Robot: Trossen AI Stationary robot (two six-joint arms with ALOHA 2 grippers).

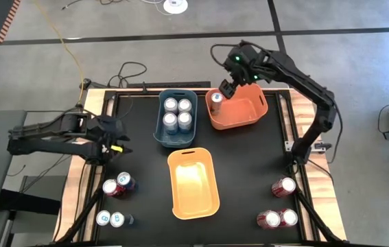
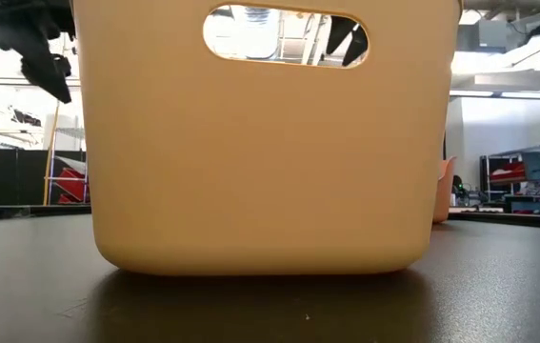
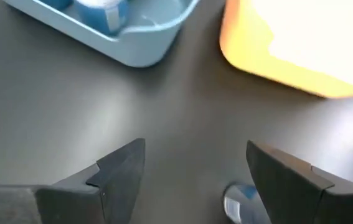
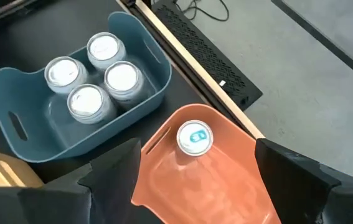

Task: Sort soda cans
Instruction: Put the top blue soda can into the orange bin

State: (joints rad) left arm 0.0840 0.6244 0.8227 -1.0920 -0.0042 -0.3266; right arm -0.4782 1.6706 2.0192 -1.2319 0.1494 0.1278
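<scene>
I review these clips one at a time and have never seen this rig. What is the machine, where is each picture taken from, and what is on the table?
Two dark robot arms work at a black table. One camera looks straight down, one sits at table height behind the yellow bin, and one rides on each wrist. The blue bin holds four cans. The orange bin holds one white can. The right tool is open above that bin's corner, holding nothing. The left tool is open over the table's left side, also empty. Four loose cans stand at front left, among them a red can; three red cans stand at front right.
</scene>
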